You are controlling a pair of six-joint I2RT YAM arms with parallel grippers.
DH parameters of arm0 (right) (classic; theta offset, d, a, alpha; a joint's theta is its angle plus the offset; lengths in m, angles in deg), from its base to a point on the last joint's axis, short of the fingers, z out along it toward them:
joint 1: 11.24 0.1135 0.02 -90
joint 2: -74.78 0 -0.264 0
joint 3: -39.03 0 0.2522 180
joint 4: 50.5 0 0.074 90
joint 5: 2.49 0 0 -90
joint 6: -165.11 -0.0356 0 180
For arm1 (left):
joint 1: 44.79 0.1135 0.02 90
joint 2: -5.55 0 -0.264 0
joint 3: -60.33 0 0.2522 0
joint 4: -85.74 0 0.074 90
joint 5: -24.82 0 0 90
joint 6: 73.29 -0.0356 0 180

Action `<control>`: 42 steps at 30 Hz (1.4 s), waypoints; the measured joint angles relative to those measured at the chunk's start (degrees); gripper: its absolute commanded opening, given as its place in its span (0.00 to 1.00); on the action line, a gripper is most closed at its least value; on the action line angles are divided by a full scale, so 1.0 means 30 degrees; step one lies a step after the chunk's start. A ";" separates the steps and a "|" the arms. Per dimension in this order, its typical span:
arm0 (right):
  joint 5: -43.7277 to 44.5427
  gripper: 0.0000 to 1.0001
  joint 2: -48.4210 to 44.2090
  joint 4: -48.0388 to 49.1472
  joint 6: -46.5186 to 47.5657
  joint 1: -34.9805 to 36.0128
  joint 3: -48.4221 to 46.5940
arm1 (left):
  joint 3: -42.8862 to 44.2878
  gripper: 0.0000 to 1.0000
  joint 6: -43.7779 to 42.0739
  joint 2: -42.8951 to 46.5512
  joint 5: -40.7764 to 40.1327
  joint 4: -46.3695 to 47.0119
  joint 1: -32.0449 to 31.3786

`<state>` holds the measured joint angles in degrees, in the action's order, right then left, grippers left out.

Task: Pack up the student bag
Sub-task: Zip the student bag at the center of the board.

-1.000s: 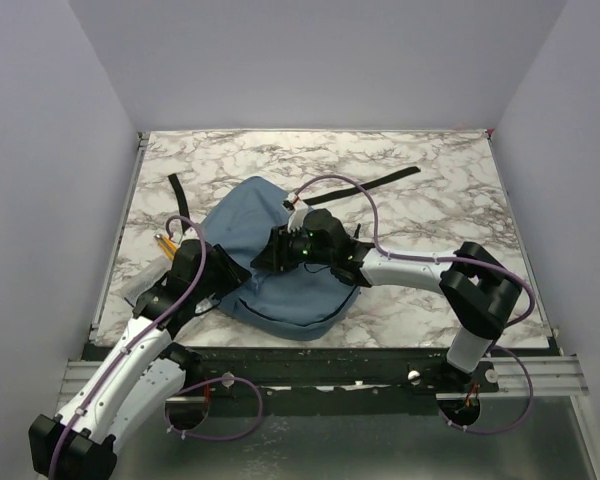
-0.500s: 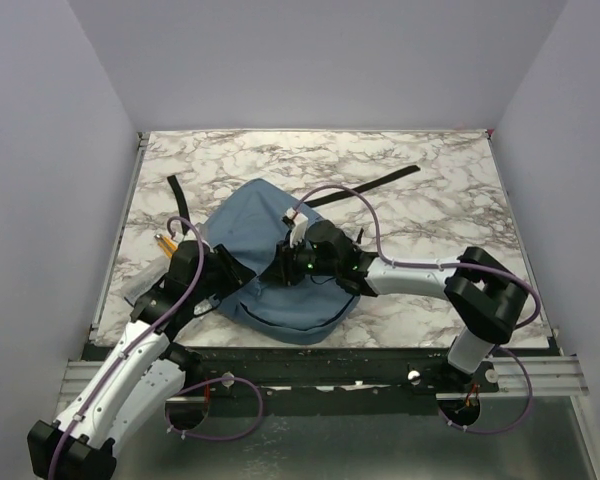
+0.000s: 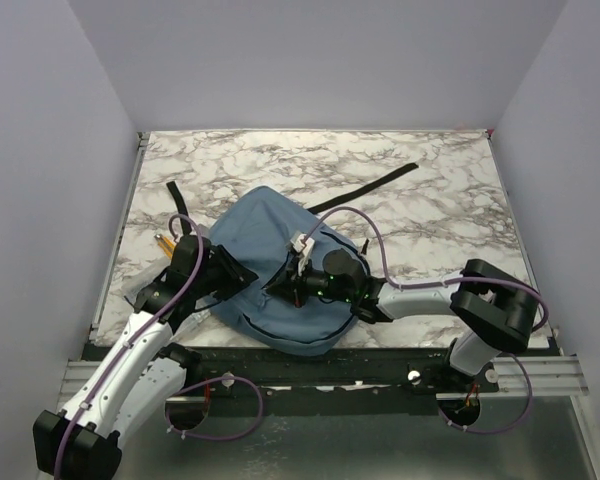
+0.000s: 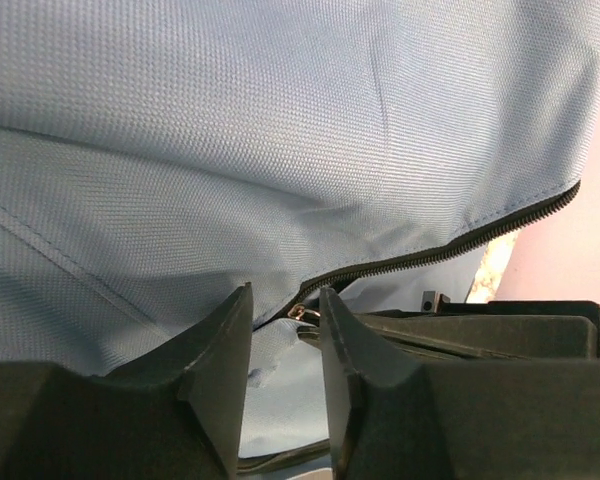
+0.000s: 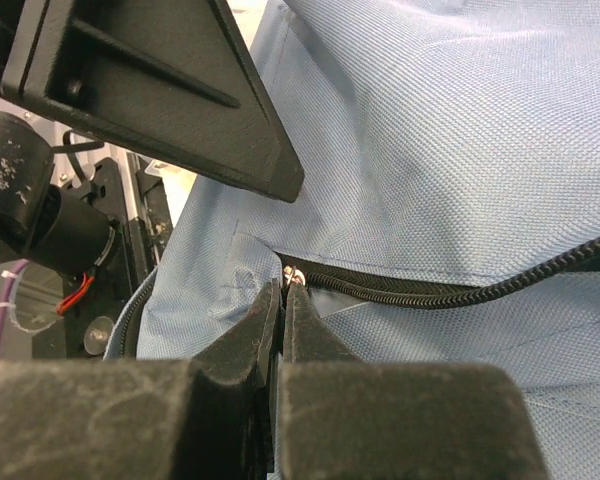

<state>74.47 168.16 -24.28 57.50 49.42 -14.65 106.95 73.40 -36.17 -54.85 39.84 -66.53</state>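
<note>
The student bag [image 3: 270, 225] is a dusty-blue fabric backpack lying flat mid-table. Its black zip [image 5: 430, 290] runs across the cloth and ends at a small metal zip pull [image 5: 296, 275]. My right gripper [image 5: 283, 290] is shut, its tips pinching that pull; from above it sits low on the bag's front [image 3: 278, 287]. My left gripper [image 4: 285, 295] faces it from the left [image 3: 238, 272], jaws apart, with blue cloth and the zip pull [image 4: 302, 313] showing in the gap. The bag [image 4: 280, 150] fills the left wrist view.
Black straps trail from the bag at the back right [image 3: 365, 190] and back left [image 3: 177, 195]. A yellow pencil [image 3: 165, 243] lies on the marble table [image 3: 450, 180] beside my left arm. The bag's lower edge sits near the table's front edge.
My right gripper slid toward the near edge along the bag and closed from open to shut at the zip pull. The left gripper stayed close by, jaws slightly narrower.
</note>
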 measured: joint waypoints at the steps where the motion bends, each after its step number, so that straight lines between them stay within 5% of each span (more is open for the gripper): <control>1: 0.0073 0.00 -0.0080 0.0248 0.0335 0.0073 0.0182 | -0.0007 0.28 0.0109 -0.0007 0.0182 -0.0058 0.0007; 10: 0.0488 0.00 -0.0270 0.1421 0.2047 0.0452 0.0976 | -0.1188 0.39 -0.0874 -0.0262 0.3060 0.2084 0.0102; 13: 0.0612 0.00 -0.0270 0.1639 0.2317 0.0546 0.1115 | -0.1719 0.37 -0.1384 -0.0860 0.4648 0.3701 0.0124; 16: 0.0597 0.01 -0.0270 0.2164 0.2200 0.0546 0.1384 | -0.1734 0.24 -0.1887 -0.1953 0.6025 0.5034 0.0124; 23: 0.0648 0.37 -0.0823 0.3351 0.0554 0.0554 0.2528 | -0.2186 0.14 -0.2200 -0.2295 0.8087 0.6776 0.0226; 28: 0.0648 0.51 -0.2951 0.1209 -0.1304 0.0656 0.2601 | -0.2637 0.07 -0.2098 -0.1727 0.8648 0.7257 0.0226; 31: 0.0634 0.51 -0.4328 -0.0474 -0.2382 0.0685 0.2426 | -0.2820 0.06 -0.1982 -0.1421 0.8823 0.7606 0.0226; 42: 0.0758 0.46 -0.4546 -0.8451 -0.5071 0.0619 -0.2696 | -0.0707 0.39 -0.3803 0.0641 0.6011 0.4095 0.0226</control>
<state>76.75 154.52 -49.63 42.29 51.28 -22.74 104.83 61.99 -34.25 -36.82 52.12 -65.85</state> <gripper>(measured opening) 0.462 0.283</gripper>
